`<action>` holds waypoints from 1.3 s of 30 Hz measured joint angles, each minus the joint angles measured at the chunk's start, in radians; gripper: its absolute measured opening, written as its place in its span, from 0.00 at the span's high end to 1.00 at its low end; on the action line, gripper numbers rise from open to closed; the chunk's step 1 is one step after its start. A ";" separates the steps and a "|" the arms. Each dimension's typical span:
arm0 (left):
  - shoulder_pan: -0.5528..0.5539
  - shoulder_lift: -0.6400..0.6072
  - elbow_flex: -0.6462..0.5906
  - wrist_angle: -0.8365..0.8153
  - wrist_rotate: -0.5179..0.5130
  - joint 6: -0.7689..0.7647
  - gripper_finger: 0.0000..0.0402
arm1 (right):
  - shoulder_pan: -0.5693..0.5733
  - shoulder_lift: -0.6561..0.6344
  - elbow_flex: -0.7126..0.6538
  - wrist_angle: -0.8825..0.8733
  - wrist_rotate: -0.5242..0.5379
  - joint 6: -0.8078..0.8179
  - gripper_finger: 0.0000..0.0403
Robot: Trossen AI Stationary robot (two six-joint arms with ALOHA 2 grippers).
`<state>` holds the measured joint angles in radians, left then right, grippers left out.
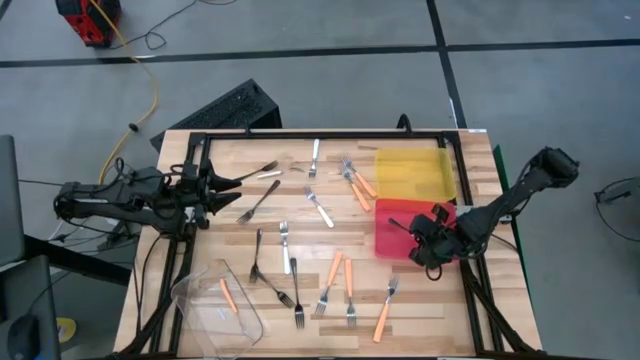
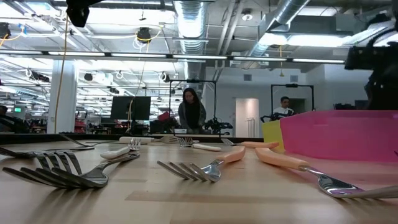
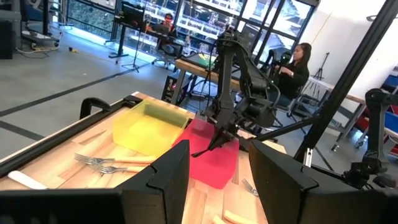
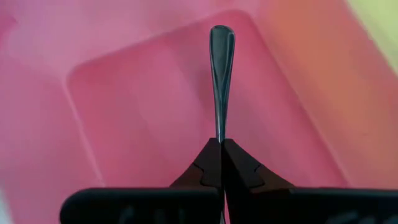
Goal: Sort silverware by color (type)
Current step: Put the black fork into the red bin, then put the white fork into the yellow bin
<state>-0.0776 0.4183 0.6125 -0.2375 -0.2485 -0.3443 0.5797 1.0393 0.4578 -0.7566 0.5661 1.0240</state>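
Right wrist view shows the right tool [image 4: 221,144] pinched tight on a dark fork [image 4: 221,68], hanging over the red tray [image 4: 137,112]. Lower it until the fork nearly lies flat, then release, so it doesn't bounce out. Other forks [image 1: 330,280] lie scattered on the worktop [image 1: 420,320]. Left tool [image 1: 232,185] waits half-open, empty, at the left edge.
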 joint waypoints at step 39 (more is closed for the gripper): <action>0.000 0.000 0.000 -0.013 -0.003 0.022 0.62 | -0.111 0.000 -0.070 0.035 -0.183 -0.006 0.77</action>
<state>-0.0780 0.4187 0.6125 -0.2504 -0.2511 -0.3223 0.4683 1.0397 0.3878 -0.7212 0.3833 1.0184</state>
